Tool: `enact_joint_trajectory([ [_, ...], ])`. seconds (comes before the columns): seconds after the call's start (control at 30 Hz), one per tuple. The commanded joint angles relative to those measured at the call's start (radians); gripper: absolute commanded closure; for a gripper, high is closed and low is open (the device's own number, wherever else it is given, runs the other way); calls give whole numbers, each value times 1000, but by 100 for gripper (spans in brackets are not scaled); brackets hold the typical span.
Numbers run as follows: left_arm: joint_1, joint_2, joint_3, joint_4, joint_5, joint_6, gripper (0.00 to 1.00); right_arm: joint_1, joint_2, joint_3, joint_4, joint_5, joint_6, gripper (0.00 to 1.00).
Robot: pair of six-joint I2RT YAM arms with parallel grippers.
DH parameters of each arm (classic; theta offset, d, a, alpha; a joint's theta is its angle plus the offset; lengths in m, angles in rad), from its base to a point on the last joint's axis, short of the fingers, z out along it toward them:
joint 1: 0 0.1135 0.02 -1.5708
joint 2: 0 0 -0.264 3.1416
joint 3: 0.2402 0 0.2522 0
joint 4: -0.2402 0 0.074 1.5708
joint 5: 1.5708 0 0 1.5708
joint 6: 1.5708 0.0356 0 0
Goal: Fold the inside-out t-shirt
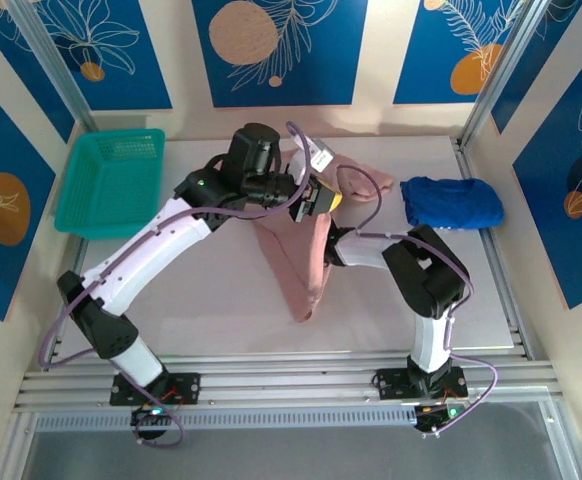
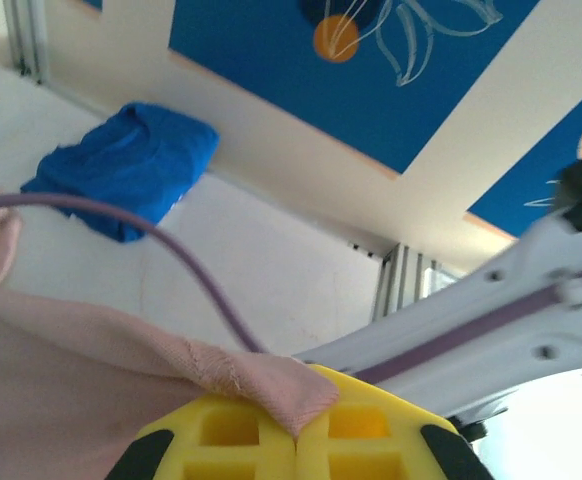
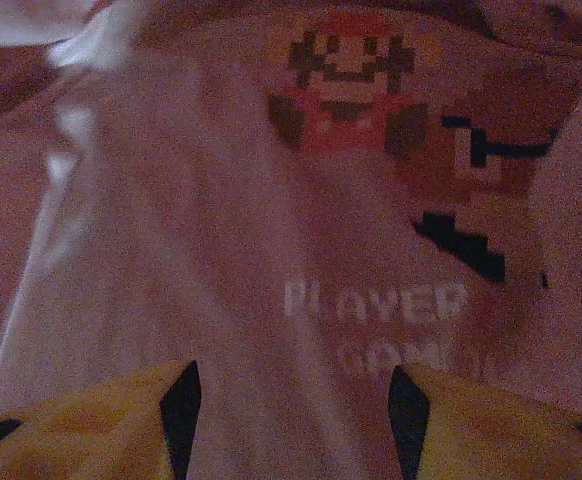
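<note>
My left pincer [image 2: 296,435] is clamped on an edge of the salmon-pink t-shirt [image 1: 301,262]. It holds the shirt up over the middle of the tabletop [image 1: 201,310], so the cloth hangs in a bunched wedge with its lower tip on the surface. My right pincer [image 3: 291,420] is tucked in under the hanging cloth, jaws apart with nothing pinched, facing a pixel-figure print and lettering.

I judge the folding barely begun: no fold is laid and the shirt isn't spread flat. A folded royal-blue garment [image 1: 453,202] lies to the right, apart from the shirt, and a teal basket [image 1: 111,182] sits far left. Both my arms crowd the spot where the shirt must be laid out.
</note>
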Motion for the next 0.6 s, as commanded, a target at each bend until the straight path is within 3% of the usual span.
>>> enact_joint_trajectory([
  [0.0,-23,-45,85,19,79,-7,100,-7,76,112,-200,7,65,43],
  [0.3,-26,-57,205,-5,83,13,100,-41,224,363,-480,-24,91,28],
  [0.4,-24,-73,223,-11,38,29,100,-59,256,399,-541,-52,85,26],
  [0.5,-11,-107,193,-18,-84,46,100,-75,257,378,-559,-85,82,37],
  [0.57,15,-150,112,32,-163,31,100,-88,257,355,-559,-129,85,54],
])
